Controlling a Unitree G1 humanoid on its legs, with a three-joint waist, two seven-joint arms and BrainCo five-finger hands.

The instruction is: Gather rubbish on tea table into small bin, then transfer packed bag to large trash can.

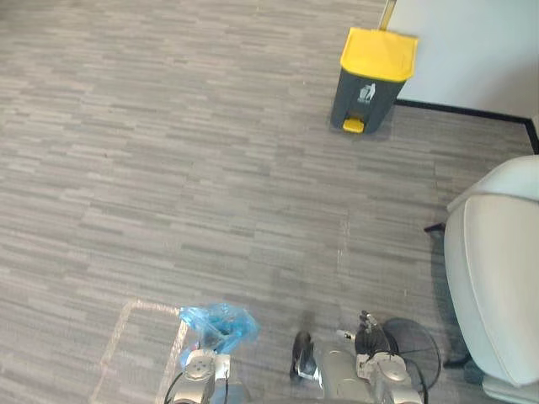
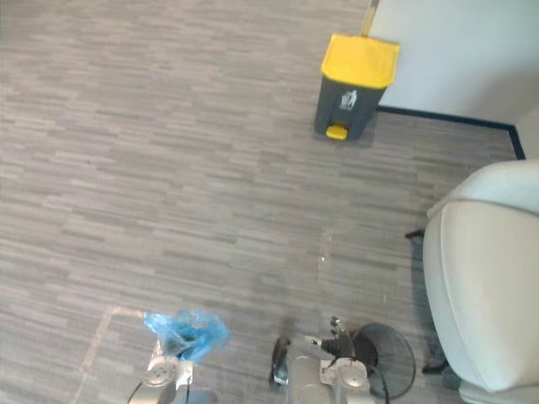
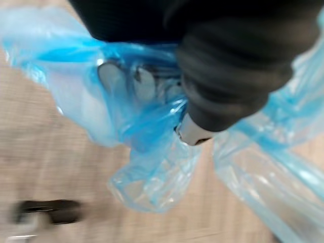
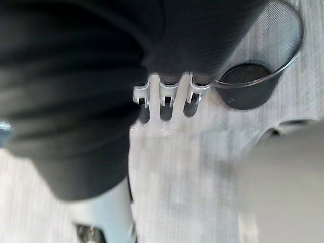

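Observation:
My left hand (image 1: 200,367) sits at the bottom of the eye views, shut on a crumpled blue plastic bag (image 1: 218,323). In the left wrist view the bag (image 3: 152,167) wraps round my curled fingers (image 3: 137,81) and hangs over the floor. A large grey trash can (image 1: 373,82) with a yellow lid and yellow pedal stands far ahead to the right, by the wall. My right hand (image 1: 370,341) is low at the bottom centre; its fingers (image 4: 164,95) hang relaxed and hold nothing. Beside that hand, a small black mesh bin (image 4: 258,76) stands on the floor.
A white armchair (image 1: 497,269) fills the right side, next to the mesh bin (image 1: 414,338). A white wall with a dark skirting line (image 1: 472,50) runs behind the trash can. Pale tape lines (image 1: 126,328) mark the grey carpet near my left hand.

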